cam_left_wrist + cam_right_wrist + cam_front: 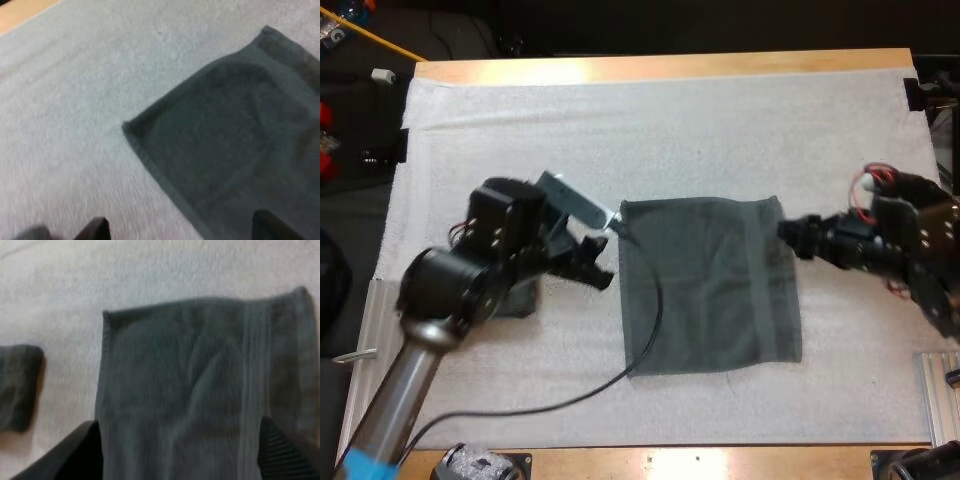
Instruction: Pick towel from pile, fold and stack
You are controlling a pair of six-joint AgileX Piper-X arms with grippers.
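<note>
Fingers [97, 231] of my left gripper [182, 232] stand wide apart and grip nothing. Directly below them lies the spread towel [235, 135], dark grey-green and flat on the white mat [75, 100]. Its edge runs under the gap between the fingers, and one corner lies just ahead of the gripper. In the high view this gripper is just beside the towel edge that faces it. A small folded towel [525, 298] sits just behind the gripper, partly under the arm. My right gripper [180, 452] is wide open too and holds nothing. Its fingers straddle the opposite side of the spread towel, and the cloth stretches flat ahead of it. The folded towel lies beyond the cloth's far edge, apart from it. Past both grippers the mat runs on to the wooden surface [660, 66].
</note>
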